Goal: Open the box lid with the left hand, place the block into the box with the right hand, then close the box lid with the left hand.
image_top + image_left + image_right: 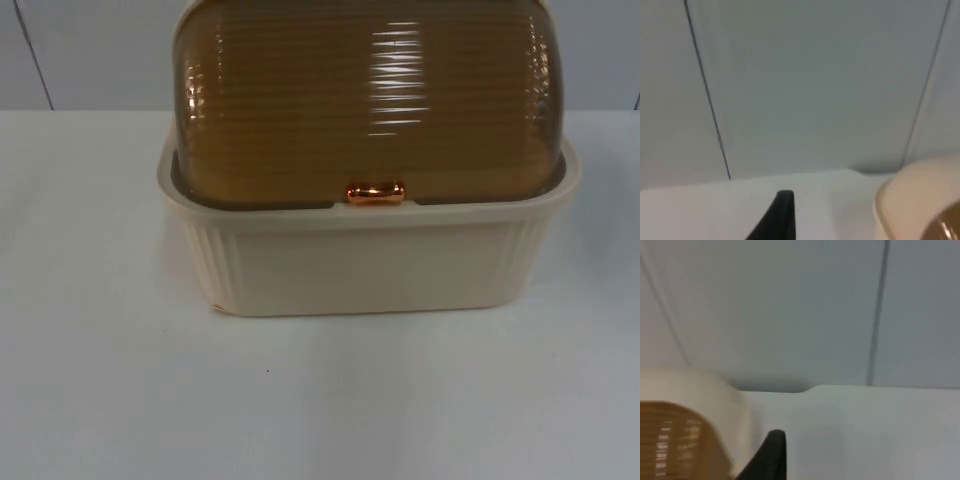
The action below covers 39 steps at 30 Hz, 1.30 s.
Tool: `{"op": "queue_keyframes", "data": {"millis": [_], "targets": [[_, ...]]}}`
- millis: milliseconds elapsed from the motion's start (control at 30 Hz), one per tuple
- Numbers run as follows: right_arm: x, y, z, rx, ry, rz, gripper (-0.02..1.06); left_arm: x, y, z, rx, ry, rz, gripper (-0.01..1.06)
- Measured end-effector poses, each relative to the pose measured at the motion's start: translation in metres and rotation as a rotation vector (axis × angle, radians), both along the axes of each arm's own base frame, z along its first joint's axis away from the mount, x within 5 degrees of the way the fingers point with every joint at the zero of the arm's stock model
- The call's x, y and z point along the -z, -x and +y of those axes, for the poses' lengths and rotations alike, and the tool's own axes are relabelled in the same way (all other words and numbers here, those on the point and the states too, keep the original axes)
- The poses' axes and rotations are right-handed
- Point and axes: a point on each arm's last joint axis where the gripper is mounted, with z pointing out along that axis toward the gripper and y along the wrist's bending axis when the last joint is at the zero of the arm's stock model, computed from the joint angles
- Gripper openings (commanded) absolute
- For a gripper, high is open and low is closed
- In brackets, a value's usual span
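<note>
While the lid is down, the cream ribbed plastic box (365, 265) sits toward the far edge of the white desk (320, 400), right up near the grey partition wall (60, 50). Its body is a rounded rectangle with vertical ribs at the corners and a wide flat rim. On top is a translucent amber-brown domed lid (370, 95) with fine horizontal ridges, fully closed into the rim. A small shiny copper-coloured handle (376, 193) sits at the middle of the lid's front edge, just touching the rim.

The left claw (782, 215) hangs over bare desk just beside the box's left end, with the cream corner and a bit of the amber lid in its wrist view. It's holding nothing, but I can't tell how far apart the fingers are. The right claw (771, 455) is the same story at the box's right end: near the box, not touching it, nothing in it, and the opening is impossible to judge.
</note>
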Motion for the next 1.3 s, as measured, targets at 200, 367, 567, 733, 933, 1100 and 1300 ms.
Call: {"op": "queue_keyframes", "data": {"millis": [200, 367, 567, 733, 933, 1100, 1300], "targets": [[0.033, 0.014, 0.012, -0.063, -0.162, 0.047, 1.05, 0.004, 0.002, -0.001, 0.018, -0.009, 0.049, 1.04], [0.055, 0.043, 0.013, -0.062, -0.112, 0.061, 1.05, 0.005, 0.006, -0.002, 0.032, -0.012, 0.080, 1.04], [0.044, 0.090, 0.012, -0.033, -0.010, -0.027, 1.05, 0.010, 0.024, -0.005, 0.061, -0.018, 0.133, 1.04], [0.033, 0.131, 0.011, 0.029, 0.005, -0.135, 1.05, 0.010, 0.076, -0.004, 0.052, -0.030, 0.021, 1.04], [0.031, 0.157, 0.014, 0.027, 0.013, -0.182, 1.05, 0.011, 0.133, -0.002, 0.034, -0.066, -0.140, 1.04], [0.029, 0.180, 0.017, 0.012, 0.010, -0.201, 1.05, 0.006, 0.171, 0.000, 0.012, -0.127, -0.257, 1.04], [0.012, 0.215, 0.019, 0.025, 0.058, -0.322, 1.05, 0.005, 0.204, 0.003, -0.022, -0.161, -0.344, 1.04]]}}
